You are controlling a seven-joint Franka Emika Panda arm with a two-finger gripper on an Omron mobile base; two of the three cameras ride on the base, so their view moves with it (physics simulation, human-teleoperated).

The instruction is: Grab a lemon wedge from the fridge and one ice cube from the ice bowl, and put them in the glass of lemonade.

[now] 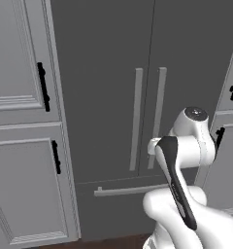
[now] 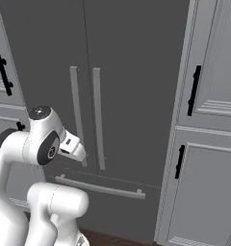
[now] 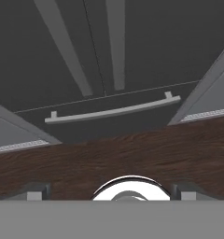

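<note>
The fridge (image 1: 108, 87) stands shut straight ahead of the robot, its two dark grey doors meeting at a centre seam with the pair of long vertical bar handles (image 1: 147, 119) just either side of it, and light grey panelled cabinets (image 1: 21, 121) with black handles flank it on both sides. Below the doors runs the lower drawer with its horizontal bar (image 3: 111, 112) (seen from the hand camera above a strip of dark wood floor (image 3: 109, 163)). The claw (image 3: 111, 193) is released, its two finger tips (image 3: 34, 192) set wide apart with nothing between them, above the drawer's level in front of the doors.
</note>
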